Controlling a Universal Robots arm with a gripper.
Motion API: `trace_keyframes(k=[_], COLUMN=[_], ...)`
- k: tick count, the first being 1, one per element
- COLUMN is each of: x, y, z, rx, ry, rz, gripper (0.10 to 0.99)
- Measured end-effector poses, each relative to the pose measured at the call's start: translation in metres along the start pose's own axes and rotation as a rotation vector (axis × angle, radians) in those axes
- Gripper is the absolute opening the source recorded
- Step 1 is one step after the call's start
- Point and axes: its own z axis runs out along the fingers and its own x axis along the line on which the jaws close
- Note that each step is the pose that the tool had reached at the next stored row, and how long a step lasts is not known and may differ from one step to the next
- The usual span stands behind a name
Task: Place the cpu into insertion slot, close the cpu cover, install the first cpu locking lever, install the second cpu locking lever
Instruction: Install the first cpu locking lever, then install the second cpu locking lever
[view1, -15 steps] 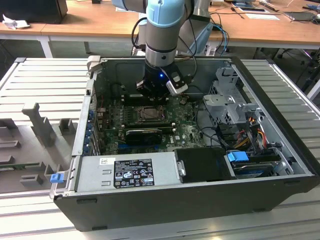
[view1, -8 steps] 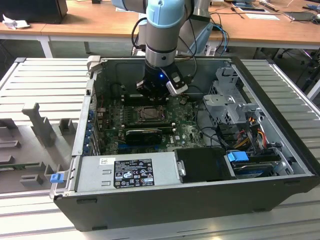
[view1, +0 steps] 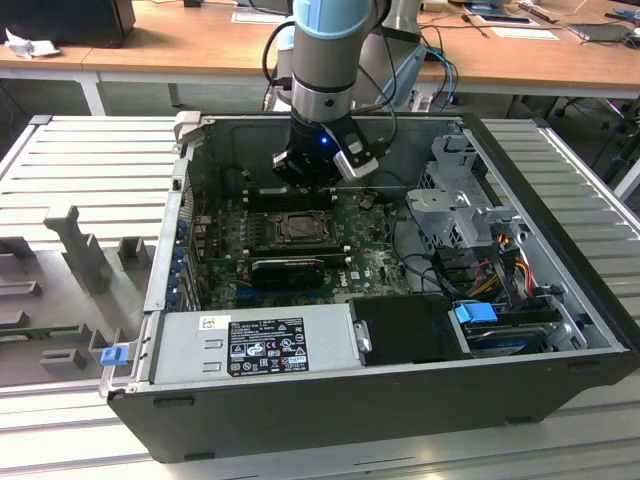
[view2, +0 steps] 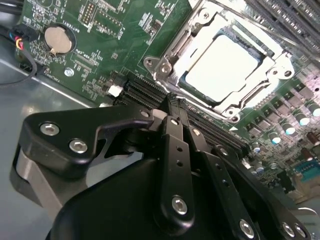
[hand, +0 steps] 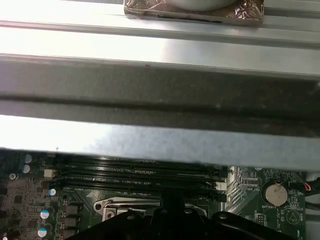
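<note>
**Status.** Black multi-link tool (view2: 172, 102) positioned inside the open dark-grey computer case (view1: 350, 410), low over the green motherboard (view2: 115, 30), just beside the long black memory slots (hand: 140, 172). In the second wrist view, fingers drawn together at the tips, with nothing visible between them. No contact with the socket parts apparent.

**Location of parts.** Small flat pale silver cpu (view2: 220, 62) seated in the square dark insertion slot (view1: 298, 228) near the board's centre. Thin silvery cpu cover (view2: 170, 67) apparently lying down around the chip, which shows through the central window. Locking levers along the socket edges not clearly resolved; latched or free cannot be told.

**Step in hand (judged).** Placement done and cover lowered; lever work in hand.

**Procedure notes.**
- Confirm the cover lies flat on all four sides before loading any lever.
- Approach along the socket edge, not across the chip.
- Press on the lever's end rather than near its hinge.
- Push down first, then sideways under the retaining hook.
- Keep clear of the memory slots and the round silver coin cell (view2: 58, 39).
- Stop on any tilt of the cover.
</note>
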Motion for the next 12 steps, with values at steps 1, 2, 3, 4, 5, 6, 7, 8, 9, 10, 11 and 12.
trace_keyframes(k=[1, 2, 3, 4, 5, 6, 7, 8, 9, 10, 11, 12], x=[0.0001, 0.0002, 0.0002, 0.0002, 0.0003, 0.0003, 0.0003, 0.0003, 0.0003, 0.0004, 0.0004, 0.0004], y=[-0.0013, -0.0023, -0.003, -0.0032, -0.0035, -0.0039, -0.0041, -0.0045, -0.0048, -0.0051, -0.0055, -0.0059], z=[-0.0002, -0.0003, -0.0004, -0.0004, -0.0005, -0.0006, -0.0006, -0.0006, -0.0007, -0.0007, -0.0008, -0.0009], rx=[0.0, 0.0, 0.0, 0.0, 0.0, 0.0, 0.0, 0.0, 0.0, 0.0, 0.0, 0.0], ry=[0.0, 0.0, -0.0001, -0.0001, -0.0001, 0.0, 0.0, 0.0, 0.0, 0.0, 0.0, 0.0001], rz=[0.0, 0.0, 0.0, 0.0, 0.0, 0.0, 0.0, 0.0, 0.0, 0.0, 0.0, 0.0], gripper=[0.106, 0.106, 0.106, 0.106, 0.106, 0.106, 0.106, 0.106, 0.106, 0.106, 0.106, 0.106])
